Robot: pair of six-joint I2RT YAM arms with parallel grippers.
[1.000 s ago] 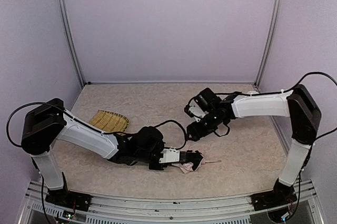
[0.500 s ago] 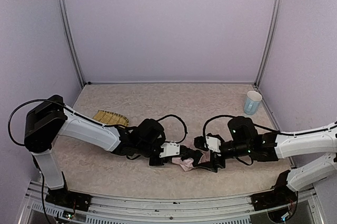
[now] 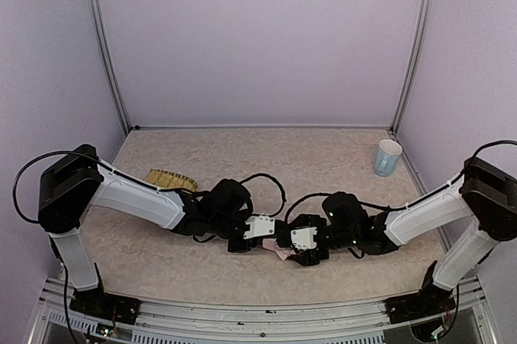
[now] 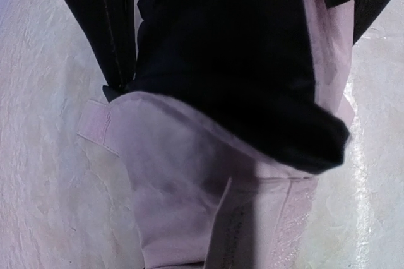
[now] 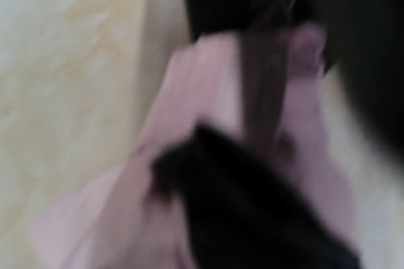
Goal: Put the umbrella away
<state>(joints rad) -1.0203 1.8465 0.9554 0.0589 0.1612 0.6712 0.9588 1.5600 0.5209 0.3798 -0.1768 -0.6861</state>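
Note:
The pale pink umbrella (image 3: 280,253) lies folded on the table near the front middle, mostly hidden under both grippers. My left gripper (image 3: 277,239) reaches in from the left and is shut on it. In the left wrist view pink fabric (image 4: 177,174) with a strap tab (image 4: 95,131) fills the frame beneath a black mass. My right gripper (image 3: 292,245) comes in low from the right and meets the left one over the umbrella. The right wrist view is blurred. It shows pink fabric (image 5: 208,92) between dark shapes standing apart, so the jaws look open around it.
A yellow woven tray (image 3: 170,178) lies at the left, behind my left forearm. A pale blue cup (image 3: 387,157) stands at the back right by the wall post. Black cables loop above both wrists.
My right arm has swung down from the back middle to the umbrella, its jaws widening on the way. The cup has come into sight. My left gripper has kept its hold and barely moved.

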